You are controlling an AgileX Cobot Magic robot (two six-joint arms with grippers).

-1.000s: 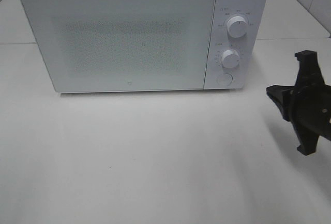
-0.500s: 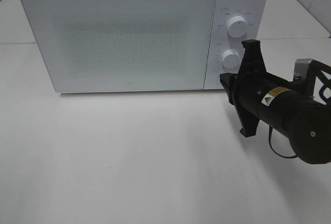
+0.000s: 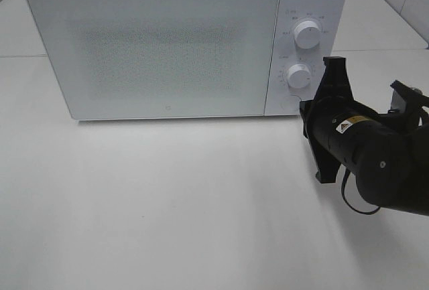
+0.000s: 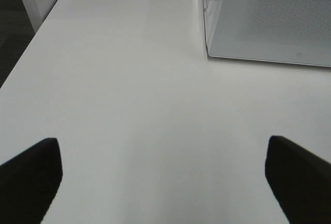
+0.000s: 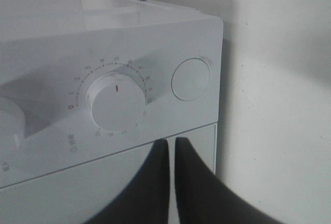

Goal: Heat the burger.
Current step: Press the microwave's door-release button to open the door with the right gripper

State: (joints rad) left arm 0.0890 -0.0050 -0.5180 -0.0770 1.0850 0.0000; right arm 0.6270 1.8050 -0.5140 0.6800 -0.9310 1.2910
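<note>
The burger is out of view. The white microwave (image 3: 161, 49) stands at the back of the table with its door closed. My right gripper (image 3: 305, 112) is shut and empty. It points at the control panel, just below the lower dial (image 3: 298, 76). In the right wrist view the closed fingertips (image 5: 171, 144) lie just short of the panel, under the timer dial (image 5: 116, 102) and beside the round button (image 5: 191, 78). My left gripper (image 4: 164, 182) is open over bare table, with the fingers (image 4: 31, 177) wide apart and nothing between them. It does not show in the exterior high view.
The upper dial (image 3: 307, 34) sits above the lower one on the panel. White table (image 3: 167, 203) spreads out in front of the microwave. The left wrist view shows the microwave's front corner (image 4: 209, 53) and the table's side edge (image 4: 31, 43).
My right arm has swung in from the right edge to the microwave's control panel, then shifted slightly. The microwave has not moved.
</note>
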